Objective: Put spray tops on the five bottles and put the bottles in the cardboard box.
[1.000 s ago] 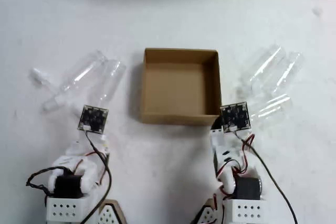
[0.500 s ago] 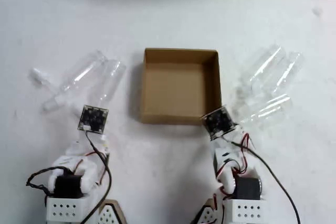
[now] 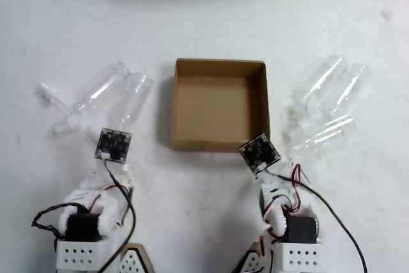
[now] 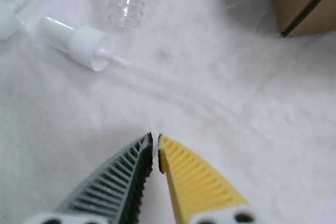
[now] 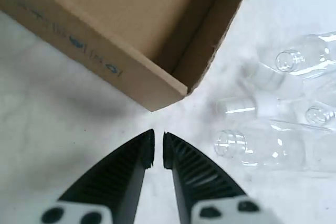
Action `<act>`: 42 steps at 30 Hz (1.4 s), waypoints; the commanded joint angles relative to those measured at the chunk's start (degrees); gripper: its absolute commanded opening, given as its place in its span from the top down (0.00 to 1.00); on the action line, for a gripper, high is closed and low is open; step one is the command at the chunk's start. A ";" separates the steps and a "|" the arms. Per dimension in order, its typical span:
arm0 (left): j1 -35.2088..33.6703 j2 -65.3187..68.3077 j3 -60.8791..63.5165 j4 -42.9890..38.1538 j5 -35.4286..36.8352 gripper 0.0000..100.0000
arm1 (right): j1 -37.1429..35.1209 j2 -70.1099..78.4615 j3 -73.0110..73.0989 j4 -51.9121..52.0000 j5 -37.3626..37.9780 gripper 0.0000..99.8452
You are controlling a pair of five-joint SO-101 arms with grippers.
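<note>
Cardboard box (image 3: 220,103) stands open-topped in the middle of the white counter (image 3: 204,23), so you can place everything else from it. To the left of the box, two clear bottles (image 3: 108,94) lie on their sides close together, slanting away from it. One bare threaded neck shows in your left wrist view, with a white spray top (image 4: 73,40) lying loose on the counter just beside it, its thin tube trailing out. To the right of the box, three clear bottles (image 3: 326,100) lie on their sides in a loose cluster, their open mouths turned toward the box's near right corner. All five bottles are on the counter, outside the box. Your left hand (image 4: 155,145) hangs over bare counter, out from the box's near left corner. It is clenched, grey and yellow fingers pressed together, grasping nothing. Your right hand (image 5: 158,142) hangs just off the box's near right corner, between the box wall and the three bottles. It is also clenched, with only a thin slit between its black fingers, and it grasps nothing.
</note>
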 commanded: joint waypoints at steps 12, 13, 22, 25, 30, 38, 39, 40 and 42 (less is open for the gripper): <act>-9.71 -0.66 -32.88 -1.76 0.44 0.98 | -0.13 -0.13 0.44 0.31 1.05 0.98; -9.98 -0.66 -33.67 -1.58 0.44 0.98 | -0.13 -0.13 0.44 0.31 1.14 0.98; -12.62 -0.66 -34.02 -7.21 -21.80 0.98 | -0.13 -0.13 0.44 0.31 1.14 0.98; -13.05 -0.66 -33.58 -13.36 -18.64 0.98 | -0.13 -0.13 0.44 0.31 1.14 0.98; -12.53 -0.48 -33.76 -20.48 -16.44 0.98 | -0.13 -0.13 0.44 0.31 1.14 0.98; -11.12 14.64 -43.08 -21.80 -16.44 0.98 | -0.13 -0.13 0.44 0.31 1.14 0.98; -11.12 18.33 -45.89 -21.19 -16.26 0.98 | -0.13 -0.13 0.44 0.31 1.14 0.98; -11.12 22.02 -49.23 -20.04 -15.65 0.98 | -0.13 -0.13 0.44 0.31 1.14 0.98; -11.12 29.41 -56.35 -16.62 -13.36 0.98 | -0.13 -0.13 0.44 0.31 1.14 0.98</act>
